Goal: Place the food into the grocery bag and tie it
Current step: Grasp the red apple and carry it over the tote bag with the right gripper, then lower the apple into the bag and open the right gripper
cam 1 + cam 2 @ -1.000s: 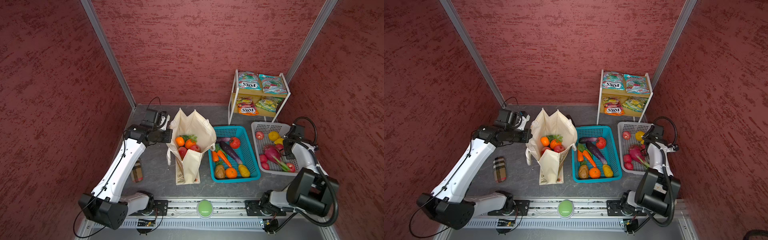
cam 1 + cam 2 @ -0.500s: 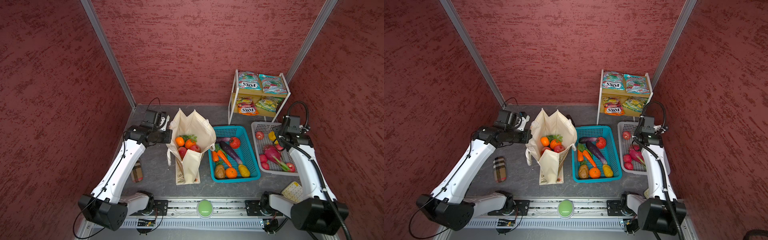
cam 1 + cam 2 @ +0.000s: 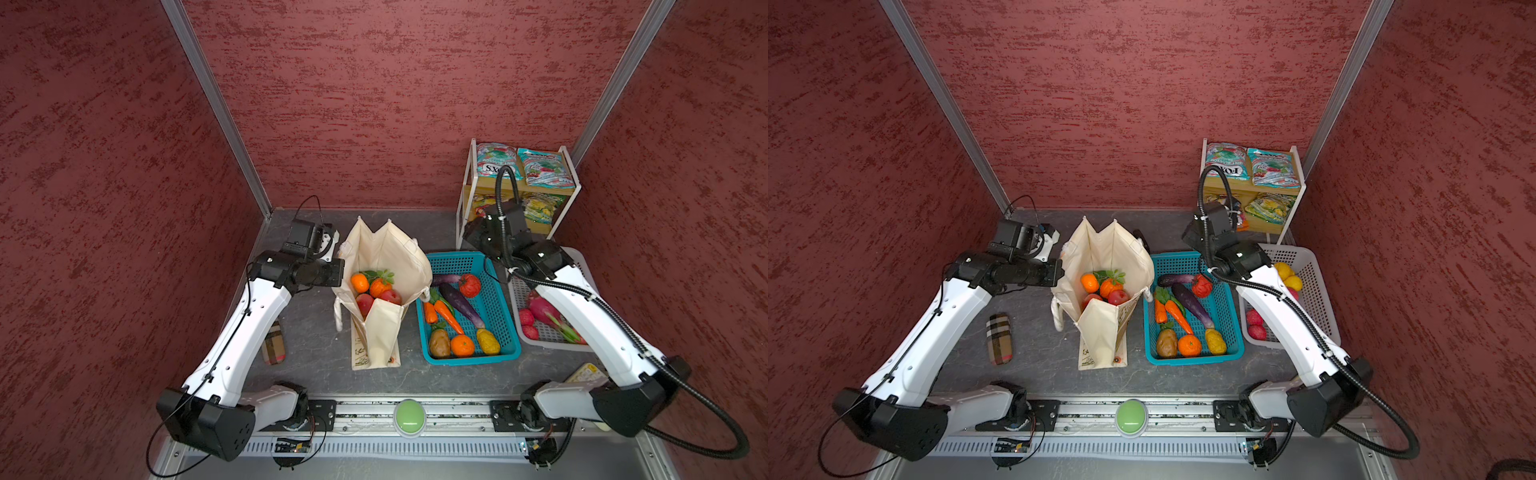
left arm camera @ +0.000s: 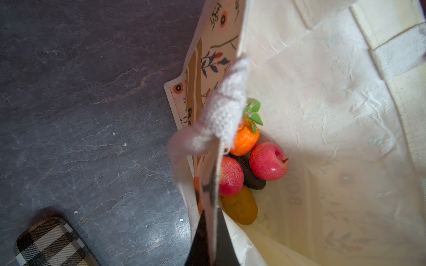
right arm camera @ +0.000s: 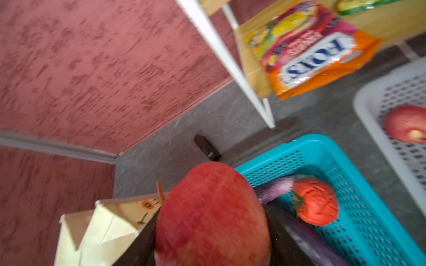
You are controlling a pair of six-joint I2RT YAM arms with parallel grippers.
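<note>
L jaws clamped on grocery bag point(image 4: 322, 92) rim, R jaws clamped on red apple point(image 5: 212, 214) near teal basket point(image 5: 306, 141).

Left arm point(image 3: 245, 328) and right arm point(image 3: 598, 328): white link shells with small dark fastener holes, black joint housings. Left gripper point(image 4: 211, 216) and right gripper point(image 5: 212, 214): black fingers. Left arm carries a thin black cable point(image 3: 243, 316); right arm carries a ribbed black conduit point(image 3: 706, 404).

The grocery bag point(image 3: 388, 253) is cream, printed with orange and navy flowers and a beige band; its handle point(image 4: 226, 110) is white. The apple point(image 5: 212, 214) is mottled red, the sweet packet point(image 5: 322, 62) orange. The teal basket point(image 3: 496, 309) and white basket point(image 3: 1316, 291) are plain. The pouch point(image 3: 999, 338) is checked tan, black and white
</note>
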